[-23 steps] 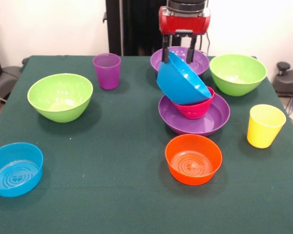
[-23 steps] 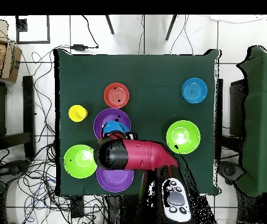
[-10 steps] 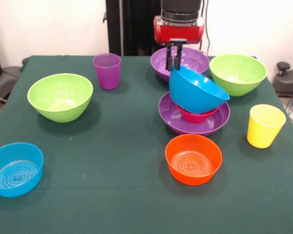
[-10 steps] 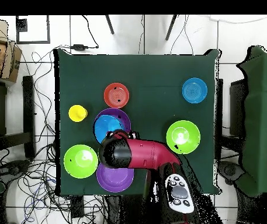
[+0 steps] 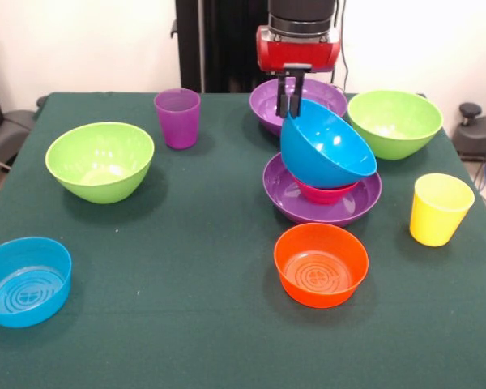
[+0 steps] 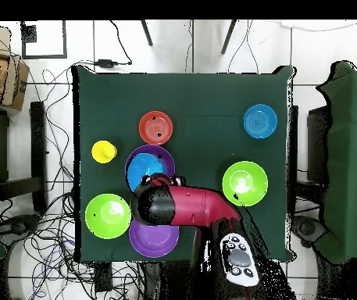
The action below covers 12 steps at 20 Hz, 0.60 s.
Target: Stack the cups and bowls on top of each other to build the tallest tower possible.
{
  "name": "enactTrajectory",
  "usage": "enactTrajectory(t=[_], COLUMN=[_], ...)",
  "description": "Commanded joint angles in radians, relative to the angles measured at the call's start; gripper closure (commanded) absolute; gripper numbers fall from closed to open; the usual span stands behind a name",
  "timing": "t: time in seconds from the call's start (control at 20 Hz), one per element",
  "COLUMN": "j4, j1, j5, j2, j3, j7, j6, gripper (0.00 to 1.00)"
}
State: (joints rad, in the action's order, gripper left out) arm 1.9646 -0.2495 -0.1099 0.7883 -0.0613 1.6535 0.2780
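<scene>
Clearly the gripper [image 5: 290,104] is pinched on the far rim of the big blue bowl [image 5: 328,151], which sits tilted in the red-pink bowl [image 5: 324,193] on the wide purple bowl [image 5: 285,193], mid-table. Likely light, stiff and glossy-slick, it is best gripped by the thin rim.

Tilted large bowl [image 5: 327,151] atop small bowl [image 5: 324,193] inside wide bowl [image 5: 285,196].
</scene>
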Motion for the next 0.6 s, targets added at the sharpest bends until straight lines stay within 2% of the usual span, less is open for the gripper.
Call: enactTrajectory(t=[0.05,0.25,0.45,0.6], j4=[-0.048,-0.050,-0.090,-0.095], j1=[0.022,0.041,0.079,0.085], j5=[-0.017,-0.005,0.009,0.011], j2=[-0.009,0.013,0.056,0.065], j3=[-0.053,-0.042,-0.015,-0.014], j7=[0.086,0.098,0.103,0.105], j6=[0.044,0.067,0.160,0.175], gripper=[1.00,1.00,1.00,1.00])
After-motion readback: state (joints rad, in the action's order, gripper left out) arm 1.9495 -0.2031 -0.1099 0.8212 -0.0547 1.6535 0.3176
